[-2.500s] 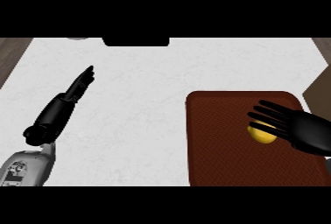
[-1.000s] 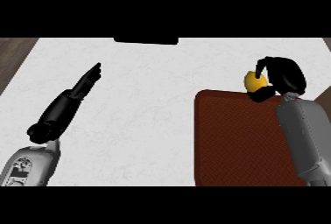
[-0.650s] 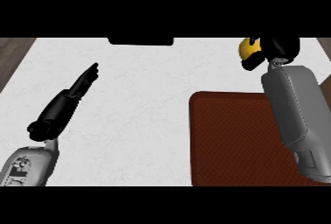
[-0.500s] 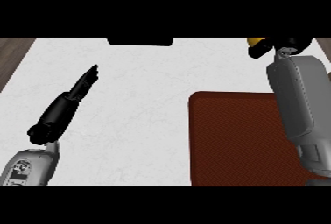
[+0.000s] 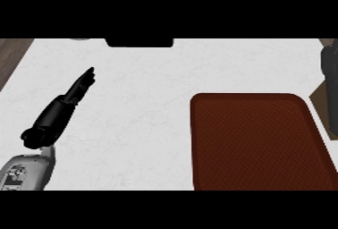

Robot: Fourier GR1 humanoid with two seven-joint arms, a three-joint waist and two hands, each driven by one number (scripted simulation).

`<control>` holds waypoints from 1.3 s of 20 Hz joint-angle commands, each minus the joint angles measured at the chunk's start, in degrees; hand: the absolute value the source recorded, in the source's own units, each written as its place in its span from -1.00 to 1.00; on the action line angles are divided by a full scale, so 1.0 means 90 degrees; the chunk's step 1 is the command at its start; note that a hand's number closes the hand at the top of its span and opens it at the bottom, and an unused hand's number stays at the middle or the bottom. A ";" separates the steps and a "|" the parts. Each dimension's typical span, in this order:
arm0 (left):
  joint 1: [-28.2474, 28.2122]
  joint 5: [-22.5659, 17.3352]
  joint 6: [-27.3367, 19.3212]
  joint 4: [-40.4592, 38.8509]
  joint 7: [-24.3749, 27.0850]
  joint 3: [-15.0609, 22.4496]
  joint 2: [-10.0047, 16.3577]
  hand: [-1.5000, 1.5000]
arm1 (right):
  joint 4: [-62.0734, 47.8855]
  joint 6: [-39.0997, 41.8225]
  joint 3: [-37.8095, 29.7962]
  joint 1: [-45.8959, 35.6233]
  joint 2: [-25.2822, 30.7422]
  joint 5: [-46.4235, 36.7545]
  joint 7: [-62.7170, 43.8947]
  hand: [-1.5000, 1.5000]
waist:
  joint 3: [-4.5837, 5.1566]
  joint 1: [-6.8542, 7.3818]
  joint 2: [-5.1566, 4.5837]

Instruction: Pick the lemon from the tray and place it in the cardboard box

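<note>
Left hand [image 5: 78, 88] rests fingers straight together, pointing away and rightward, left of tray [image 5: 260, 143].

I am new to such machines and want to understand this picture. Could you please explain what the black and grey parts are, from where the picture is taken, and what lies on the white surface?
The picture is taken from the robot's head, looking steeply down at a white kitchen counter. The robot is a humanoid with grey forearms and black hands. At the left you see its left forearm and its left hand, with the fingers straight and holding nothing. On the counter lies a dark red tray. A black object sits at the far edge; I cannot tell what it is. The grey shape at the right edge is probably part of the right arm. The right hand is out of view, and no lemon shows anywhere.
</note>
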State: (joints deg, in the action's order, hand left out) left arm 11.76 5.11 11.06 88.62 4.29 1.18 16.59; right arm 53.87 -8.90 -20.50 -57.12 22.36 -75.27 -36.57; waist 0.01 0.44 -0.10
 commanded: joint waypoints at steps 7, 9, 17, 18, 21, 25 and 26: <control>0.0257 0.0216 -0.0136 -0.0400 0.0121 -0.0060 -0.0187 0.00 | -0.0922 0.0576 -0.0692 0.0336 0.1625 0.0544 0.0760 1.00 | -0.0001 -0.0045 -0.0018; 0.0128 0.0142 -0.0080 0.0011 -0.0183 -0.0064 -0.0124 0.00 | -0.1144 0.0954 -0.0868 0.0713 0.1861 0.0709 0.0943 1.00 | -0.0006 -0.0056 0.0000; 0.0133 0.0101 0.0050 -0.0107 -0.0040 -0.0123 -0.0149 0.00 | -0.1861 0.2042 -0.1272 0.1329 0.2100 0.1468 0.1544 1.00 | -0.0004 -0.0050 0.0002; 0.0044 0.0202 -0.0019 -0.0166 0.0155 -0.0083 -0.0184 0.00 | -0.1999 0.2624 -0.1190 0.1181 0.2342 0.1469 0.1622 1.00 | -0.0001 -0.0044 0.0001; 0.0034 0.0245 0.0009 -0.0124 0.0204 -0.0113 -0.0134 0.00 | -0.2408 0.2895 -0.1321 0.1509 0.2755 0.1551 0.1879 1.00 | -0.0005 -0.0031 -0.0011; -0.0058 0.0200 0.0150 -0.0135 0.0248 -0.0225 -0.0014 0.00 | -0.2351 0.3440 -0.1346 0.1650 0.2566 0.1983 0.2434 -1.00 | -0.0003 -0.0042 0.0012; -0.0092 0.0297 -0.0032 0.0025 0.0144 0.0007 -0.0336 0.00 | -0.2358 0.3601 -0.1320 0.1483 0.2648 0.2044 0.2478 -1.00 | -0.0003 -0.0019 0.0010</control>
State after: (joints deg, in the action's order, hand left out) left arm 12.06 6.93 11.45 87.61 5.42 0.08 15.11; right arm 33.36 19.70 -31.91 -44.76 45.21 -59.63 -18.71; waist -0.02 0.16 -0.08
